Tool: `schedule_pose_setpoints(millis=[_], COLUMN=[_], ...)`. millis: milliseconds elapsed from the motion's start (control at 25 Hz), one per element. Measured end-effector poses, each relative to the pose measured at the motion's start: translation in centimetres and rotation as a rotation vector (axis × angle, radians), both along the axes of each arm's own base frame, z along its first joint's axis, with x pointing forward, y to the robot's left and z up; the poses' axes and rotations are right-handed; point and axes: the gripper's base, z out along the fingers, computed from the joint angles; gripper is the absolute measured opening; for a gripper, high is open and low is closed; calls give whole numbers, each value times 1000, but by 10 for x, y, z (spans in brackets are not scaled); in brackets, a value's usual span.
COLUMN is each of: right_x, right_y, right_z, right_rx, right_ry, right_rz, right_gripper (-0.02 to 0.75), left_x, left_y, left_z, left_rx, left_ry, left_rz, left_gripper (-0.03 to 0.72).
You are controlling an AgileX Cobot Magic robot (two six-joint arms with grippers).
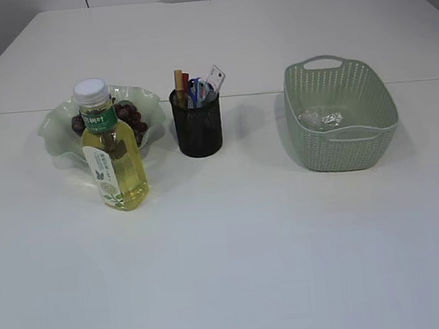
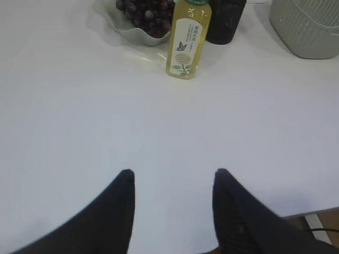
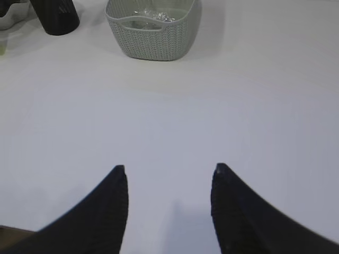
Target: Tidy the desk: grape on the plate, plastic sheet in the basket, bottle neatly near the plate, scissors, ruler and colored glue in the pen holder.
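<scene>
Exterior view shows a tidy tabletop with nothing loose on its open surface. The grapes lie in the pale green wavy plate toward the far left. The bottle of yellow drink stands upright, touching or just in front of the plate's near rim, cap on, label facing the near edge. The black mesh pen holder stands near the middle of the tabletop, just right of the plate, and several things stick up out of it: a clear ruler, blue scissor handles, and what looks like glue sticks, though they are too small to tell for sure. The green basket sits toward the far right, well apart from the pen holder, with the crumpled clear plastic sheet lying on its bottom.

Judging from this, every part of the task appears done; nothing seems left but perhaps a final check of the bottle's placement.

Both arms hang back over the near edge. The left hand is released, empty, fingers spread above bare tabletop. The right hand is likewise released and empty, with the basket far ahead of it.
</scene>
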Motion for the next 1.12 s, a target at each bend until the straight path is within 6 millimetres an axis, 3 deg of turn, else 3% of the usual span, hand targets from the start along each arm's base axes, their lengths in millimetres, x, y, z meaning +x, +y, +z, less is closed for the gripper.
schedule_pose_setpoints(millis=[440,1120], right_x=[-1,-1], right_y=[3,3], right_z=[0,0], right_rx=[5,3], right_ry=[-2,-2], right_rz=[-202,-211], right_gripper=[405,405], left_x=[-1,-1], left_y=[-2,0], left_z=[0,0], left_rx=[0,40], left_ry=[0,-9], left_rz=[203,223], left_gripper=[341,288])
